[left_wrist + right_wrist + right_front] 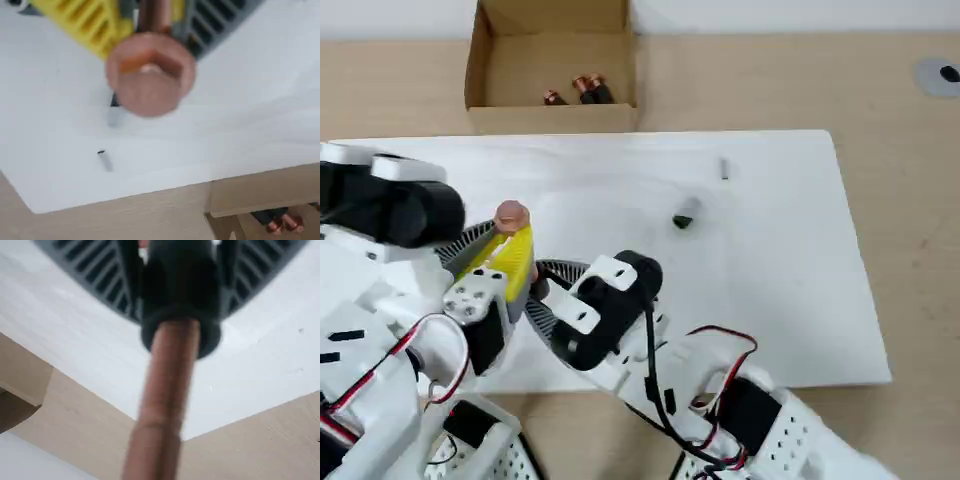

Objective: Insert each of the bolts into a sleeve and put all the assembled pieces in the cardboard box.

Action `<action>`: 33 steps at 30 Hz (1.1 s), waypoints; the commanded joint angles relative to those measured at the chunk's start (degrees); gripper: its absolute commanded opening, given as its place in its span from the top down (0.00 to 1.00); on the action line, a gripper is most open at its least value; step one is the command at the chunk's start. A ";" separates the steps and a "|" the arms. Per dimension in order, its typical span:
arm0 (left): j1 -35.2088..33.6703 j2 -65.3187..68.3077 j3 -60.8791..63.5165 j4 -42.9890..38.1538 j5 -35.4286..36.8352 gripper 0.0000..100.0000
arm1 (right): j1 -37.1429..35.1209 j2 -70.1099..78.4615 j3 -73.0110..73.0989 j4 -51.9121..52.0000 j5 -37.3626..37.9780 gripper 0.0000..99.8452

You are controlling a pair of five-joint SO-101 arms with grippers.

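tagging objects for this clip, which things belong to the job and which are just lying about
Job: held bolt; held sleeve; loose sleeve; cardboard box; assembled pieces inside it.
Lying about: white mat; small grey pin, purpose unclear; grey disc off the mat.

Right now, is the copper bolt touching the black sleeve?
Touching. The right wrist view shows the copper bolt going straight into the open end of the black sleeve, its shaft disappearing inside.

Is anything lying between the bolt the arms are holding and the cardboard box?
Nothing visible does. Bare white mat lies between the bolt, held in the left gripper, and the cardboard box. The loose sleeve and a small grey piece lie off to one side.
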 commanded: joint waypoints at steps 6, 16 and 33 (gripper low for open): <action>1.32 -0.04 -2.11 6.15 -3.34 0.90 | -0.75 -0.66 -0.31 -0.35 -0.44 0.99; 1.67 0.40 -4.22 12.04 -3.34 0.86 | 0.31 -0.66 -0.31 -0.35 -0.18 0.99; -3.69 0.40 -5.63 13.63 -3.52 0.86 | 17.98 17.89 -18.15 -0.62 -0.44 0.99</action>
